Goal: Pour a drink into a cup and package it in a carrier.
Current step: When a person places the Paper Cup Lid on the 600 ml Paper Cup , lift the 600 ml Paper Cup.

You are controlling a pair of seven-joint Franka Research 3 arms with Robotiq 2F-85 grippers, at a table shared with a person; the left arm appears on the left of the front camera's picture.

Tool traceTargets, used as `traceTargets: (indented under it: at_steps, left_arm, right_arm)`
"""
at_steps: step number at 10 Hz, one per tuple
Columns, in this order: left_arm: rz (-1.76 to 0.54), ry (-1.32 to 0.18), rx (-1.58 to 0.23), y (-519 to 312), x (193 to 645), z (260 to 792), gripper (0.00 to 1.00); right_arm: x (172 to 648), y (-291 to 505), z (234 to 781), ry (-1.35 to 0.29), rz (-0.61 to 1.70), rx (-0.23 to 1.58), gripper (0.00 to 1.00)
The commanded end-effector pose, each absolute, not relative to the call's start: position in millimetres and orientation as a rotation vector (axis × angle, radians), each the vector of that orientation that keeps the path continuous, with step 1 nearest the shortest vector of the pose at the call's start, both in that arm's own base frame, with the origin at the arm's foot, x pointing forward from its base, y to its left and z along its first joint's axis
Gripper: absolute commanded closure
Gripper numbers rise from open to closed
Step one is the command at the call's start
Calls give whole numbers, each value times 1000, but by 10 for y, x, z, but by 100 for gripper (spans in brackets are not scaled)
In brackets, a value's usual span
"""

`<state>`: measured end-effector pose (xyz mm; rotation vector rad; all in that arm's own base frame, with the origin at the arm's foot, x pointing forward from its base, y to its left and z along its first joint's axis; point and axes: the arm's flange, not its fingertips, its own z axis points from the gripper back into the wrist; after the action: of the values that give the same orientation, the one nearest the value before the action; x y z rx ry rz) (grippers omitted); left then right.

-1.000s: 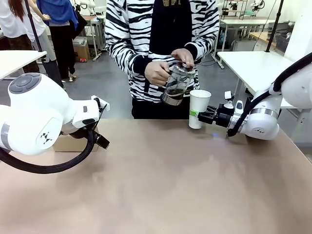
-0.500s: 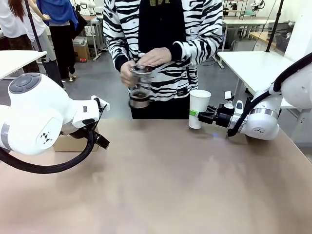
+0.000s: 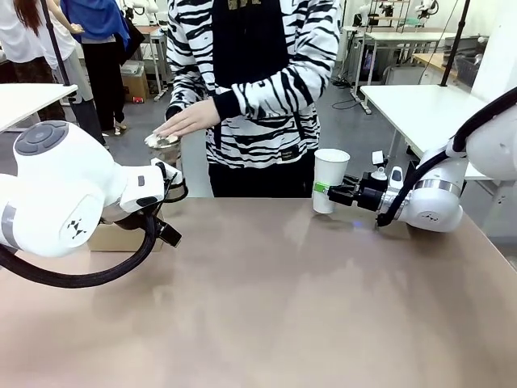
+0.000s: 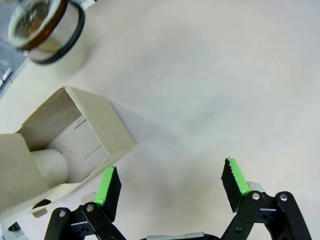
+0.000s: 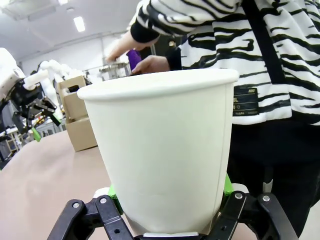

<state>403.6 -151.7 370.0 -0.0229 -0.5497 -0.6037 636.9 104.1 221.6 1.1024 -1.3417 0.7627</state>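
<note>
The white paper cup (image 3: 329, 179) stands lidless at the table's far edge. My right gripper (image 3: 333, 192) is shut on its lower half. In the right wrist view the cup (image 5: 160, 150) sits between the green pads (image 5: 227, 186). The person's hand (image 3: 184, 121) rests on the glass jug (image 3: 164, 144), far left, behind my left arm. In the left wrist view the jug (image 4: 45, 22) shows the brown drink (image 4: 37, 20). The brown cardboard carrier (image 4: 75, 135) lies just ahead of my open left gripper (image 4: 172, 182). A pale rounded shape sits inside it.
My left arm (image 3: 56, 194) covers most of the carrier (image 3: 113, 237) in the front view. The person in a striped top (image 3: 258, 73) stands at the far edge. White tables (image 3: 428, 113) stand behind. Bare tabletop (image 3: 283, 307) spreads between my arms.
The person has carried the jug from above the cup across to the left and lowered it near the carrier. Neither arm has moved.
</note>
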Motion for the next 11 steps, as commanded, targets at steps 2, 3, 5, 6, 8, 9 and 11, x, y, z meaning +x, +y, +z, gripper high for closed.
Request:
traceTargets:
  at_steps: [2,3,5,6,8,9,11]
  left_arm:
    - [-604,-550,-25,-1518,4033,3703,0]
    - [-604,-550,-25,-1518,4033,3703,0]
    - [-604,-550,-25,-1518,4033,3703,0]
    - [-604,-550,-25,-1518,4033,3703,0]
    - [-604,-550,-25,-1518,4033,3703,0]
    - [-604,-550,-25,-1518,4033,3703,0]
    - [-604,-550,-25,-1518,4033,3703,0]
  right_arm:
    - [6343,1058,2277,-1353,747,1101,20]
    - [6343,1058,2277,-1353,747,1101,20]
    - [6343,1058,2277,-1353,747,1101,20]
    - [6343,1058,2277,-1353,747,1101,20]
    - [6343,1058,2277,-1353,747,1101,20]
    - [6343,1058,2277,-1353,747,1101,20]
    - [6343,1058,2277,-1353,747,1101,20]
